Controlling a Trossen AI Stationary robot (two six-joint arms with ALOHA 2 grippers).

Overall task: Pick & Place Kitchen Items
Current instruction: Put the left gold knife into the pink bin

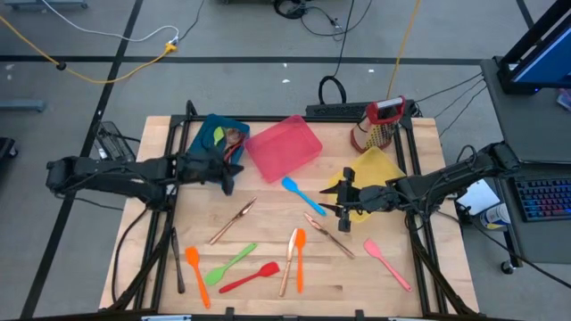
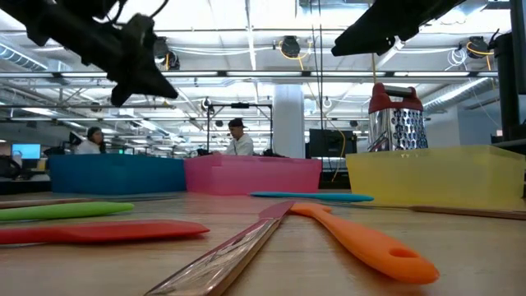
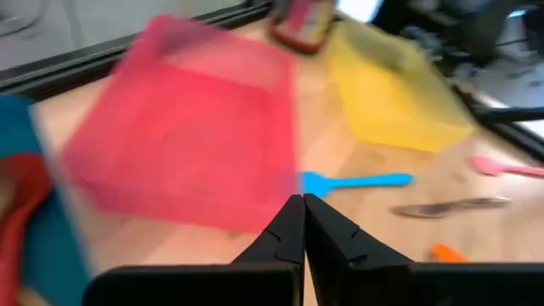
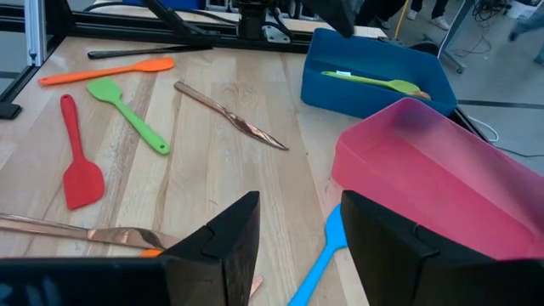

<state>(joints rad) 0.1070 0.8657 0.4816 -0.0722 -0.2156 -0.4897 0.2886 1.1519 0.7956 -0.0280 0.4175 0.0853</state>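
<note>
Kitchen items lie flat on the wooden table: a blue spatula (image 1: 299,194), a copper knife (image 1: 234,221), green (image 1: 230,263), red (image 1: 250,278) and orange (image 1: 198,276) spatulas, an orange spoon (image 1: 301,259) and a pink spatula (image 1: 388,263). My left gripper (image 1: 230,181) hangs shut and empty above the table, beside the blue bin (image 1: 219,134); its wrist view shows the fingers (image 3: 289,229) together. My right gripper (image 1: 342,201) hovers open and empty by the yellow bin (image 1: 375,169), its fingers (image 4: 229,234) apart above the blue spatula's handle (image 4: 319,263).
The pink bin (image 1: 284,147) stands tilted between the blue and yellow bins at the back. A green utensil (image 4: 374,82) lies in the blue bin. A red-topped grater (image 1: 379,125) stands at the far right. A black utensil (image 1: 177,259) lies near the left edge.
</note>
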